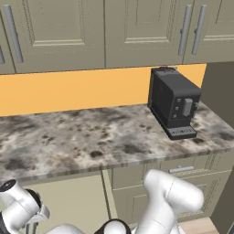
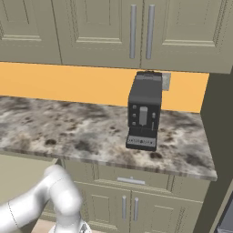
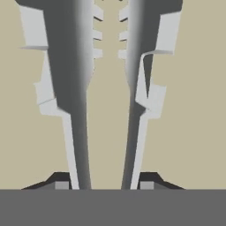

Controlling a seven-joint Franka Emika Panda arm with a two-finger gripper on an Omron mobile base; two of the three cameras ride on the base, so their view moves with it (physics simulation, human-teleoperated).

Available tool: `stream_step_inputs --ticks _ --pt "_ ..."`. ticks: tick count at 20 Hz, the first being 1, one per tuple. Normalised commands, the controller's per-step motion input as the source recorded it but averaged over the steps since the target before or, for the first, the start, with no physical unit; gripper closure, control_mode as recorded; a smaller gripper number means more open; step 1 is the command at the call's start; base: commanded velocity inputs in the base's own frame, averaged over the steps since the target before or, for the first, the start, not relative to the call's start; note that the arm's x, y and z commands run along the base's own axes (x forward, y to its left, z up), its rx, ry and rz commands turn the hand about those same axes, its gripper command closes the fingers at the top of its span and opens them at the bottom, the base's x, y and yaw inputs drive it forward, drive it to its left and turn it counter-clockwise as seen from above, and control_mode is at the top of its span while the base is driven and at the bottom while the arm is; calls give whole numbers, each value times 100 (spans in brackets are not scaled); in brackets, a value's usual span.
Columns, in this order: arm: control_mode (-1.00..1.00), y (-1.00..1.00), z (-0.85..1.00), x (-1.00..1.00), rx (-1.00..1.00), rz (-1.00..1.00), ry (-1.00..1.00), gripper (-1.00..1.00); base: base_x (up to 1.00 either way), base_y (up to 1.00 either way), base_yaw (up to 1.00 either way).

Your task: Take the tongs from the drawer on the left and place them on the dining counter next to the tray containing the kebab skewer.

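The tongs [image 3: 75,88] run up the hand view as two long silver-grey arms, with scalloped tips at the top. My gripper [image 3: 104,185] straddles them near the bottom edge. One dark fingertip [image 3: 62,183] presses the outside of the left arm and the other touches the right arm, so the gripper is shut on the tongs. Behind them is a flat pale beige surface [image 3: 194,132], which looks like the inside of the drawer. In both base views my arm bends down below the wall counter's edge. The dining counter, tray and kebab skewer are out of view.
The wall counter [image 1: 68,137] with a mottled granite top carries a black coffee machine [image 1: 174,103] at its right end. Under it is a narrow drawer with a silver handle [image 1: 180,169] above cabinet doors [image 2: 129,207]. Upper cabinets hang overhead.
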Motion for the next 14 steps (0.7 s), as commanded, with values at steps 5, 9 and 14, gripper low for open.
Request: stream_step_inputs --ticks 5,9,14 --pt "-100 -20 68 -16 1 2 0 100 0 0 0" --pt "-100 -17 67 -7 4 6 7 100 0 0 0" --pt "-100 -15 59 -5 4 7 12 100 0 0 0"
